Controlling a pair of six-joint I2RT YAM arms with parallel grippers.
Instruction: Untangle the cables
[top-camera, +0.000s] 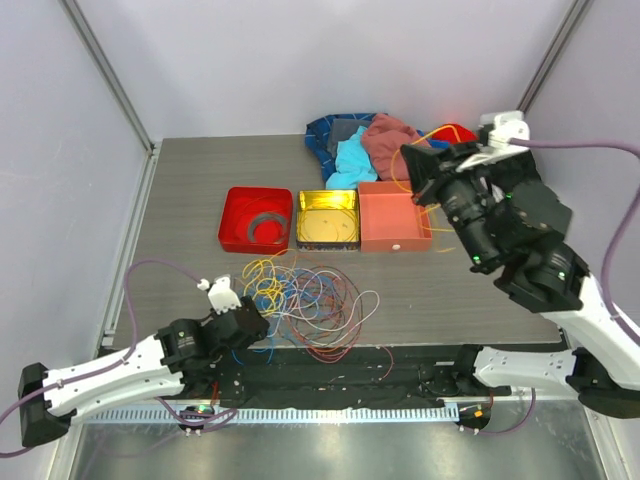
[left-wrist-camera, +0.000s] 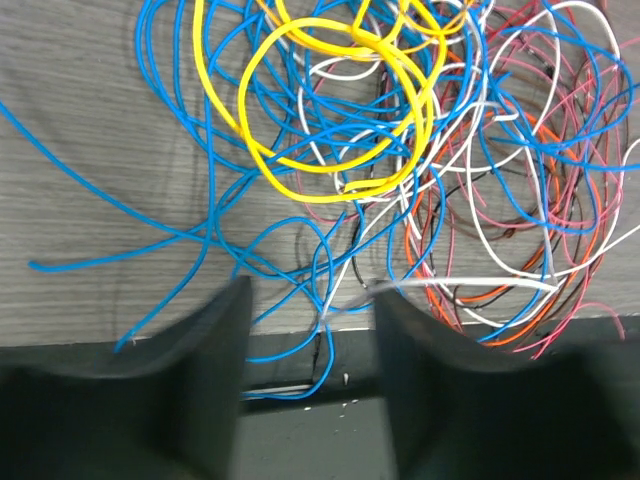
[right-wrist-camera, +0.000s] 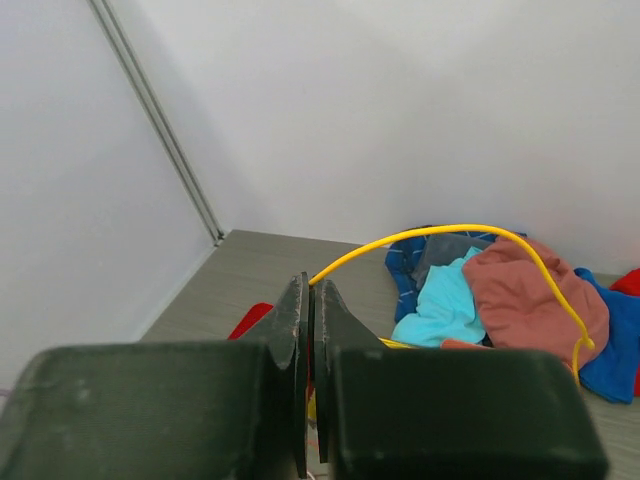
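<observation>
On the grey worktop (top-camera: 190, 190) the cables (top-camera: 305, 295) lie as one loose heap at the near edge, just in front of the arm bases, and the step in hand looks like drawing one wire clear of it. The right arm (top-camera: 520, 225) is raised high over the far right corner, and the right jaws are pressed shut on a yellow cable (right-wrist-camera: 450, 232) that arcs away over the clothes. The left arm (top-camera: 120, 365) reaches low to the heap's near left side. The left jaws stand apart, gripping nothing, with a blue strand (left-wrist-camera: 320, 265) and a white strand (left-wrist-camera: 470, 285) running through the gap. To do this well, the left jaws should probably pin the heap, or close on strands that do not belong to the lifted cable, while the right arm pulls slowly and stops if the whole heap starts to drag. The thick yellow coil (left-wrist-camera: 244, 95) is crossed by many blue loops and is likely to snag. Behind the heap sit the pile of clothes (top-camera: 365, 145) at the far edge and a row of three trays, the orange tray (top-camera: 390, 215), red tray (top-camera: 226, 225) and yellow tray (top-camera: 300, 220). The raised cable hangs close to the clothes and the orange tray and could catch on either.
</observation>
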